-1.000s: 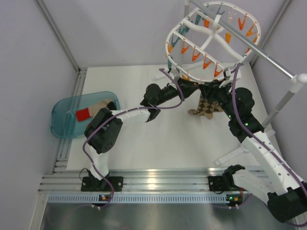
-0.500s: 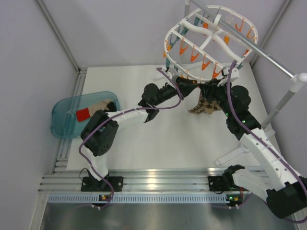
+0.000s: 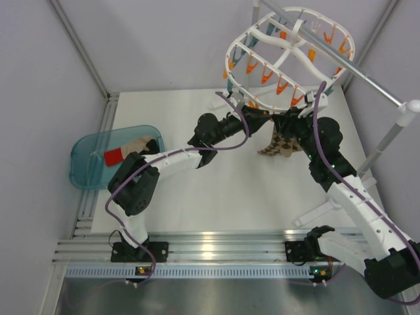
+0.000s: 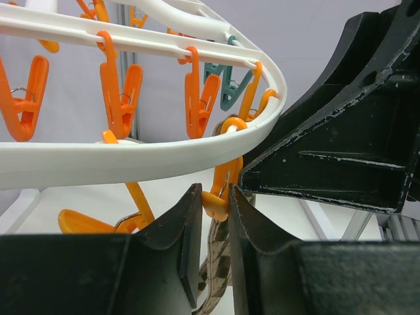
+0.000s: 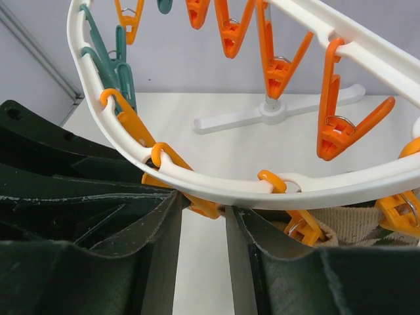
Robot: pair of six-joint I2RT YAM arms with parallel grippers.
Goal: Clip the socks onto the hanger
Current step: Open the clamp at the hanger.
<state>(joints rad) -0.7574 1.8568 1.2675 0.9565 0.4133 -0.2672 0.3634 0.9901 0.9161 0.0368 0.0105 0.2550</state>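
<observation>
Socks (image 3: 123, 153), red at one end and cream over the rest: lying in the teal bin (image 3: 86, 167) at the left side of the table (image 3: 216, 190), well apart from the hanger (image 4: 131, 157) and from both my grippers. Neither one is clipped or held.

Hanger hangs at the far right, above the table, with orange and teal pegs all round its rim. One brown-and-cream argyle sock (image 3: 279, 146) dangles under the near rim. It is one of the socks I am after.

Both arms are up at that near rim, the grippers just beside each other. Left gripper (image 4: 214, 203): fingers closed tight on an orange peg (image 4: 222, 190) that hangs from the rim, argyle fabric directly below. Right gripper (image 5: 202, 203): fingers narrowly apart with an orange peg tip (image 5: 200, 209) between them. I cannot tell whether the pads press on it, nor whether it is the same peg the left one has.

Reckoning: for the red-and-cream pair, nothing is done yet. The work in hand looks to be at the argyle sock's peg, part of the main job.

Left to do, as I judge it:
- Let go here and reach across to the bin.
- Lift one sock and carry it to the rim.
- Squeeze a free peg open, feed the sock's edge in and release.
- Do the same for the second sock.

Many bare pegs show along the rim, so room is no worry.
</observation>
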